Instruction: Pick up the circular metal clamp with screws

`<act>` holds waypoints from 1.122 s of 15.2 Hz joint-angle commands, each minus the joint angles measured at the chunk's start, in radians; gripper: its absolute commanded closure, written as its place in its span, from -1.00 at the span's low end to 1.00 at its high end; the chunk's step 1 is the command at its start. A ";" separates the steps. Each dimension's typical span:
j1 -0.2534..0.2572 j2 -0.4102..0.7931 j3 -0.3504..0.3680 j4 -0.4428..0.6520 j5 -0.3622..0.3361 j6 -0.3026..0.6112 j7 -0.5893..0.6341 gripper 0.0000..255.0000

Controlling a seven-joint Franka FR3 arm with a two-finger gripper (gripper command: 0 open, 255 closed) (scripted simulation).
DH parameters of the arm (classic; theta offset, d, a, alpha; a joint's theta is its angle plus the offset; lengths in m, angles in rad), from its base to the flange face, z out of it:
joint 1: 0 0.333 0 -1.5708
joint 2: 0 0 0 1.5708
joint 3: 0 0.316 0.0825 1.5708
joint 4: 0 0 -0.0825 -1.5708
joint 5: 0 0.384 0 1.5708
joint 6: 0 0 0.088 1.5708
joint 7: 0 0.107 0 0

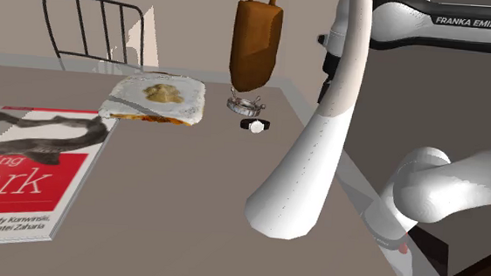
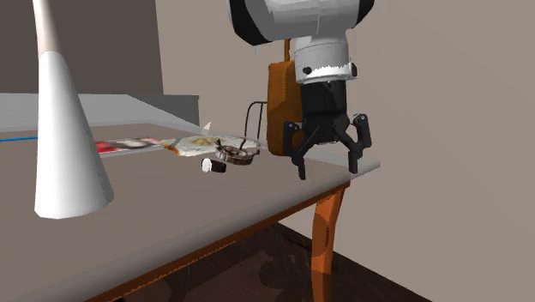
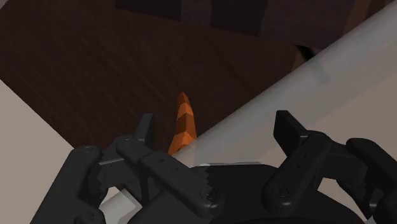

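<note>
The circular metal clamp [image 1: 244, 102] [image 2: 235, 153], a silvery ring with screws sticking out, lies on the grey-brown table [image 1: 179, 199] near its far corner, in front of a brown bag [image 1: 256, 41]. My gripper [image 2: 327, 172] [image 3: 216, 121] hangs open over the table's edge, to the second exterior view's right of the clamp and well apart from it. Nothing is between the fingers. In the wrist view they straddle the table edge [image 3: 356, 70], with an orange table leg [image 3: 182, 124] and dark floor below.
A small black-and-white watch-like object [image 1: 255, 125] [image 2: 212, 166] lies beside the clamp. A toasted sandwich [image 1: 156, 98] and a red-and-white book [image 1: 27, 168] sit further along the table. A metal chair back [image 1: 93, 27] stands behind. A tall white tapered object stands in the foreground.
</note>
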State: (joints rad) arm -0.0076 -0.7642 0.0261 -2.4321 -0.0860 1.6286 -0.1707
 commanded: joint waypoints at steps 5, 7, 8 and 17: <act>0.014 0.103 0.048 0.083 0.076 0.032 0.100 -1.00; 0.020 0.157 0.070 0.130 0.109 0.048 0.148 -1.00; 0.022 0.185 0.080 0.155 0.124 0.055 0.172 -1.00; 0.033 0.442 0.159 0.425 0.219 0.103 0.374 -1.00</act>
State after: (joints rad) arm 0.0243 -0.3543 0.1773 -2.0415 0.1250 1.7260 0.1795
